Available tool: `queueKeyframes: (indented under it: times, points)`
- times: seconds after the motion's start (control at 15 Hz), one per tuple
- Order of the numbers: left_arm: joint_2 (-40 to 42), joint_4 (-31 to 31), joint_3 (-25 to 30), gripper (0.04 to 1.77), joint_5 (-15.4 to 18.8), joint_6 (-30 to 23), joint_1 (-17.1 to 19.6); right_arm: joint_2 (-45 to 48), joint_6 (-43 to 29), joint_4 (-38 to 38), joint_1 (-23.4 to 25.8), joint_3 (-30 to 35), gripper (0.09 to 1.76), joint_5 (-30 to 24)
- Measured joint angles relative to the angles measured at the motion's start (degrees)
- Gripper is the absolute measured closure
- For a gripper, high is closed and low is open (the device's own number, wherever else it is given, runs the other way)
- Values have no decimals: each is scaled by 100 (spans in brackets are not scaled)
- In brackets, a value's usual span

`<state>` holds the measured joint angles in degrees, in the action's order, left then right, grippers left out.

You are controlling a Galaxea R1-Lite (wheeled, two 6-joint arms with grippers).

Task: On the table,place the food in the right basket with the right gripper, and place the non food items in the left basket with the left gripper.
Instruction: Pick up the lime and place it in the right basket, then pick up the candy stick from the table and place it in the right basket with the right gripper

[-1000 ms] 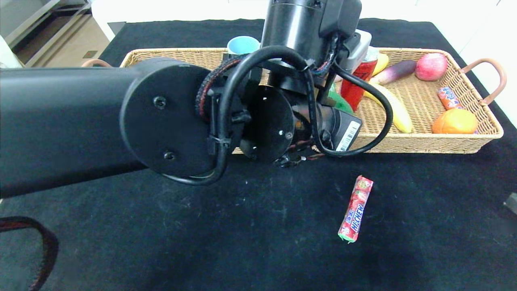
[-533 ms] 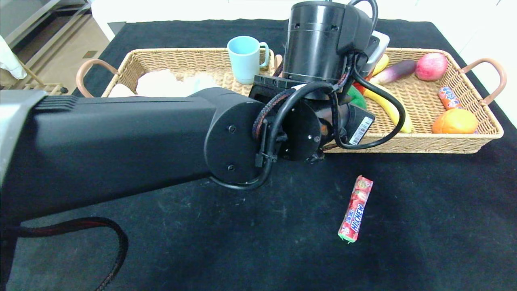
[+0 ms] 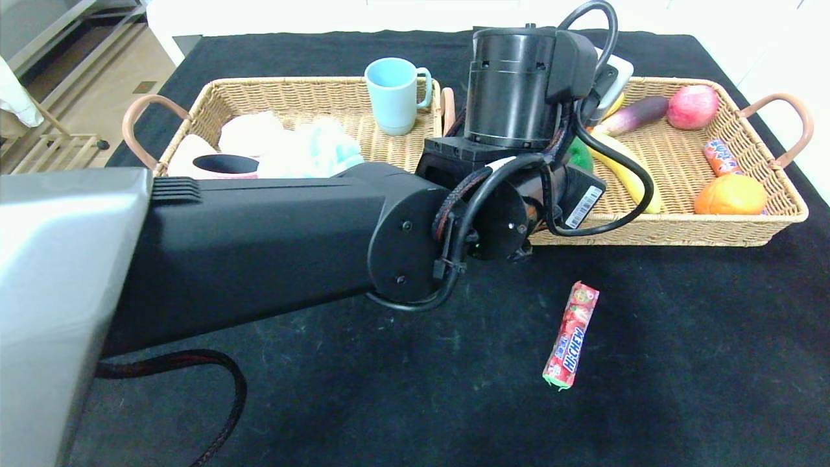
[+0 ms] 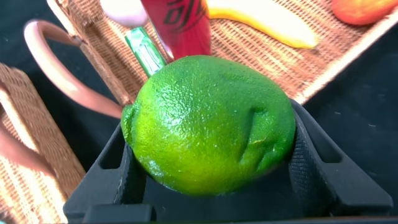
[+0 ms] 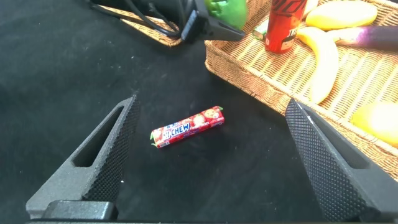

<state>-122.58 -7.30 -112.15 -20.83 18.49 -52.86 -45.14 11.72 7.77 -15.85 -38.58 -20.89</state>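
Green lime [image 4: 211,124] clamped in the left gripper [image 4: 211,155] at the right basket's [image 3: 681,230] near-left corner, right gripper [image 5: 208,155] held wide apart off to the right of the candy stick [image 5: 186,126] on the black table [image 3: 681,363]

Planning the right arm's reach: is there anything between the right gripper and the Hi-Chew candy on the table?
Nothing: in the right wrist view, only bare black tablecloth separates the open right gripper from the Hi-Chew candy.

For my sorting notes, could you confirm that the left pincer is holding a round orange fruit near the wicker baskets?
Not quite: the left pincer holds a round green lime, not an orange fruit, as the left wrist view shows. It is indeed near the wicker baskets.
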Motion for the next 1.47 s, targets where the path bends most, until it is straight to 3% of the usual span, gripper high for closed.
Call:
queueKeyframes:
  times: [0.6,0.93,1.47]
  points:
    - [-110,-66,-85,52,-24,215,167,0,-1,0,-40,41,14,-18]
    - [-102,-63,-105,30,-24,223,184,-11,-12,0,-57,38,14,1]
    - [-102,-72,-111,17,-101,276,171,-26,-12,0,-66,44,14,-5]
